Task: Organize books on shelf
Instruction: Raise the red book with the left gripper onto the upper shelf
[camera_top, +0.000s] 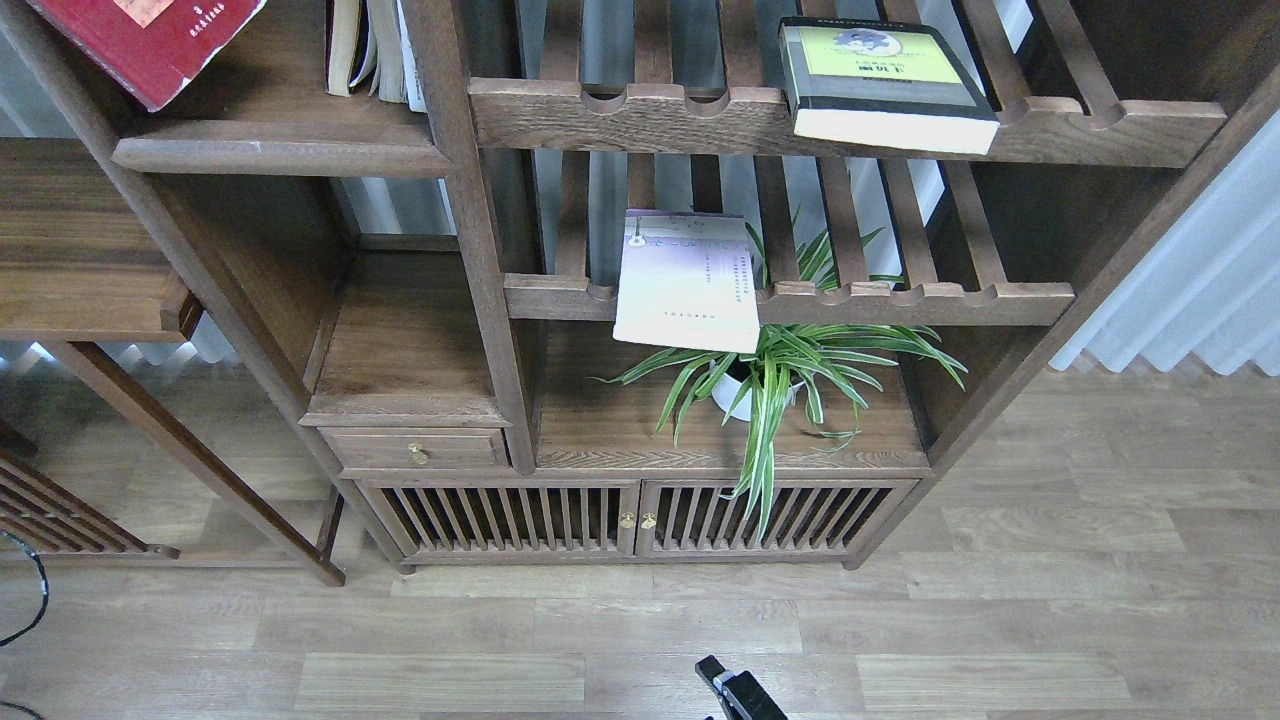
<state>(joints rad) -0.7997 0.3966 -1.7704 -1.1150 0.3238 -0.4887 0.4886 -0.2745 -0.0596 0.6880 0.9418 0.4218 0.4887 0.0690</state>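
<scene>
The bookcase (560, 330) is viewed from the robot's head, from above and in front, looking forward and down at moderate distance; the wooden floor (1050, 600) fills the lower frame.

Three paperbacks: red (150, 40); lavender-white (685, 285); yellow-green (885, 85); one potted plant (780, 370).

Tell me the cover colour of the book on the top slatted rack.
Yellow-green with black edging, clearest in the head view: the book.
</scene>
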